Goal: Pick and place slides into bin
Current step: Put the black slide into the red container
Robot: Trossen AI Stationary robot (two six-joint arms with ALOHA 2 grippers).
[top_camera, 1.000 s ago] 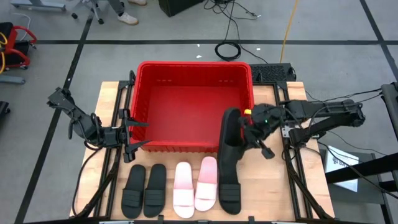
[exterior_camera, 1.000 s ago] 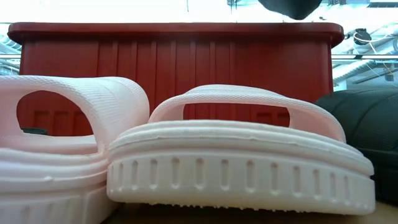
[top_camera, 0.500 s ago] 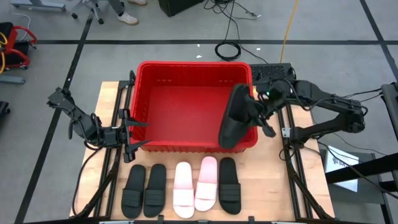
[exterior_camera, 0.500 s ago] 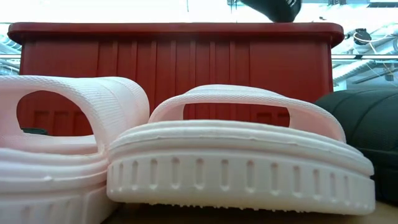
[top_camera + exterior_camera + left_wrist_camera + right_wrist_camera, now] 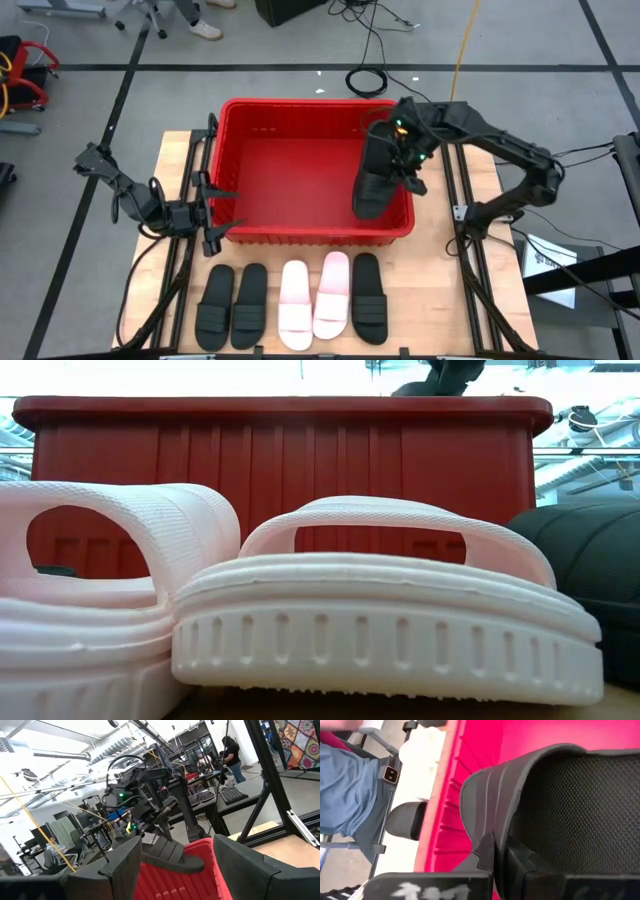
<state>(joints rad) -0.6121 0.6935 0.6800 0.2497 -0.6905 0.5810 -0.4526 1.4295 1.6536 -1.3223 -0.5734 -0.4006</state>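
The right gripper [image 5: 400, 160] is holding one black sandal [image 5: 375, 180] over the right part of the red bin [image 5: 310, 108], with its fingers pressed together on the edge of the wide strap, as the right wrist view is showing closely. The sandal is hanging below the gripper, inside the line of the bin's rim, with its long axis running from the far side of the bin toward the near wall and its lower end still high above the bin's floor at the right near corner. So the next move is, in my judgement, a lowering into the bin and then a release, because the sandal is lying already above the inside of the bin and not above the rim. The left gripper [image 5: 205, 212] is waiting with its fingers spread wide, just outside the left near corner of the bin, and it is holding nothing. Five sandals are lying in a row on the wooden table [image 5: 440, 300] in front of the bin: two black ones [image 5: 232, 305] at the left, two pale pink ones [image 5: 313, 300] in the middle, and one black one [image 5: 369, 310] at the right, all with the long axis pointing toward the bin. The left arm is nearer to the left black pair. No brand, label or readable writing is showing on the sandals or the bin.
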